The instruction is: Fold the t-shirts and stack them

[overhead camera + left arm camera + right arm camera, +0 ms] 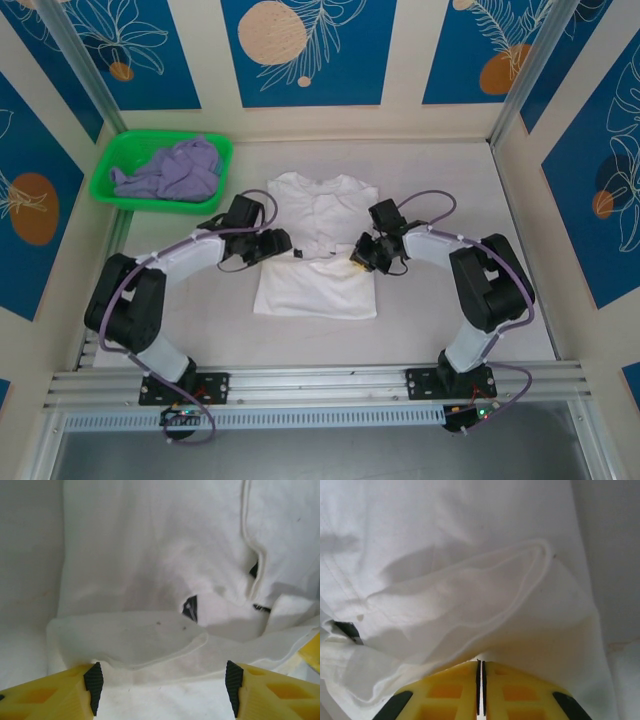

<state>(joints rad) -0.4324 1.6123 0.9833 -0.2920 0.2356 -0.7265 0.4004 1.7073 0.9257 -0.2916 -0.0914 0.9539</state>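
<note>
- Left claw point(283, 243): jaws stand wide apart, nothing between the pads; it hangs low over cloth.
- Right claw point(358, 258): jaws pressed together. Cloth meets the tips in the right wrist view, but I cannot tell if any is pinched.
- White t-shirt point(316, 285): lies flat between the two claws, which face each other across its middle. The left side edge is under the left claw, the right side edge at the right claw's tips.
- Long axis: collar to hem, crosswise to both claws. The collar is on the far side of them, the hem on the near side.
- Folded-in sleeve point(130, 640) sits directly ahead of the left claw's open jaws, with a bit of black print point(190, 607) beyond it.
- Both arms are about equally near. Judgement: the next fold turns on a grip at each side edge.
- Lavender t-shirt point(175, 168): well off to the left claw's outer side, bunched in the green basket point(108, 165).
- Count: t-shirts two (one white, one lavender); basket one.
</note>
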